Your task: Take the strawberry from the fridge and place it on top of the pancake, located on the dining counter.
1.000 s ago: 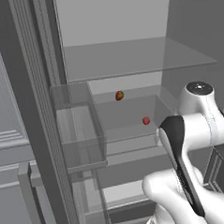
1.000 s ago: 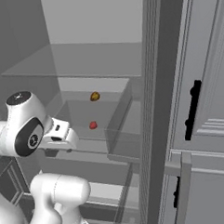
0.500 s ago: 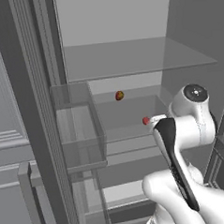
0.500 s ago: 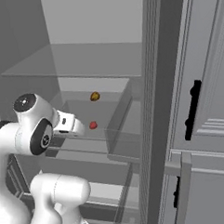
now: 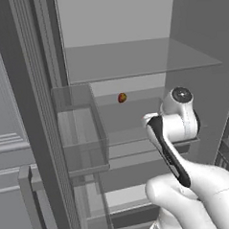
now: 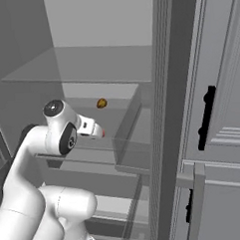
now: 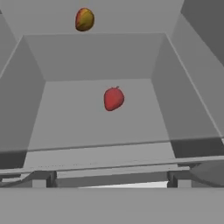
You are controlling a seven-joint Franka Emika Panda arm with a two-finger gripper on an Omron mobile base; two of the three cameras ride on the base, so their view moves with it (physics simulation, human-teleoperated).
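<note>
While the arm reaches into the open fridge [image 5: 33, 92], we see the strawberry [image 7: 113, 98] lying on the grey floor of a shelf compartment, its long axis running roughly up and down in the hand view, the small stem end toward the top and the narrower tip toward the bottom. It is plain red, smooth and roundish. In the right base view only a sliver of red shows just past the white hand [image 6: 103, 134].

From the hand view, we find the berry straight ahead of the end effector, near the middle of the compartment and apart from its walls. In the right base view the end effector [image 6: 95, 130] points toward it, near but not touching. We cannot make out the fingers in these views; going by how wide they stand, we take them as spread, with nothing between them.

Further back we see a second fruit [image 7: 84, 19], oval, orange-yellow with a red flush, resting apart from the strawberry; it also shows in the left base view [image 5: 122, 97].

We note the shelves [image 5: 132, 57] are flat, clear glass, and the door bin [image 5: 81, 133] is a transparent box.
</note>
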